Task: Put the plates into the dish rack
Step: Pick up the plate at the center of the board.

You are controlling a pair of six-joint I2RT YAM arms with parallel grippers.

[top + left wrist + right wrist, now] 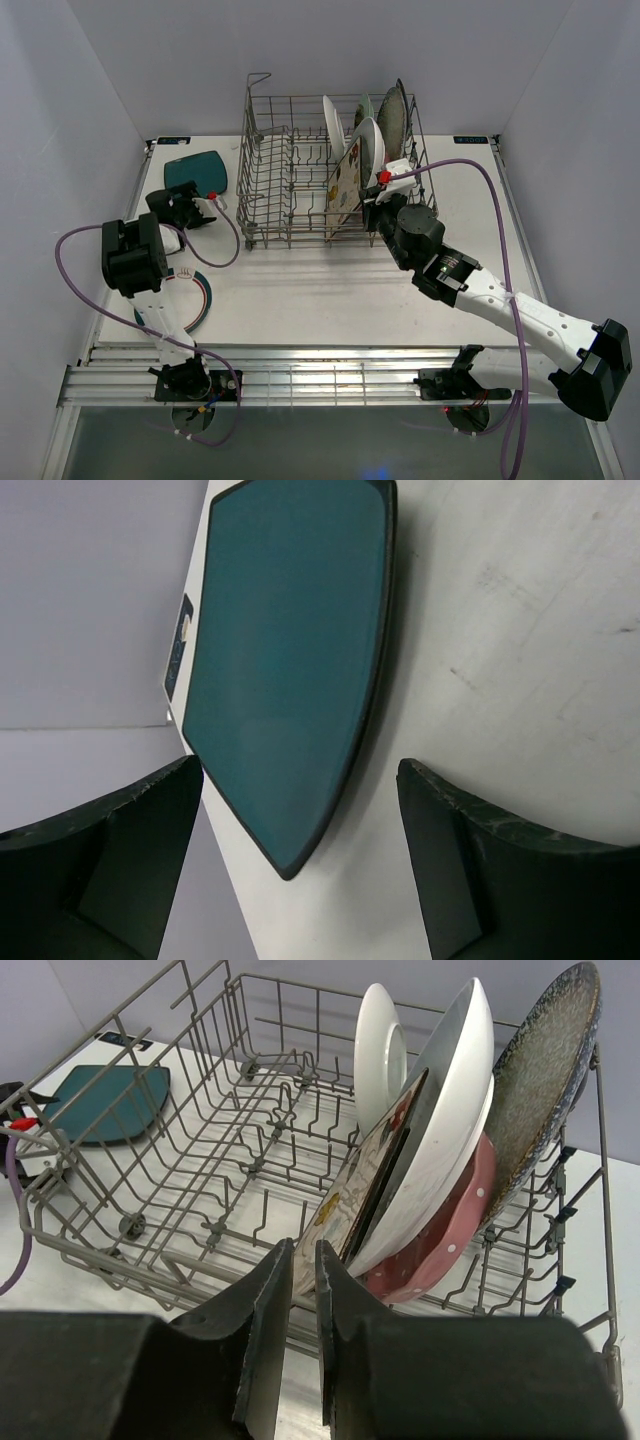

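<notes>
Left gripper (300,768) is hovering, fingers spread wide, at the teal square plate (290,660) lying flat, upper left of overhead frame. Right gripper (304,1252) is sitting nearly pressed together, nothing clearly pinched, at the dish rack (300,238) front. Other plates (450,1130) are standing in its right end.

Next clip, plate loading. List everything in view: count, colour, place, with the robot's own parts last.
dish rack: one, grey wire, back middle of the table
small white plate: one, on edge in the rack's right end
large white plate: one, on edge beside it
floral square plate: one, cream print, left of the large white plate
pink dotted plate: one, low under the large white plate
speckled plate: one, grey, rightmost in the rack
teal square plate: one, flat, left of the rack
rimmed plate: one, pale, front left, partly under the left arm
table: one, white
left gripper: open, at the teal square plate
right gripper: nearly shut, by the floral square plate
</notes>
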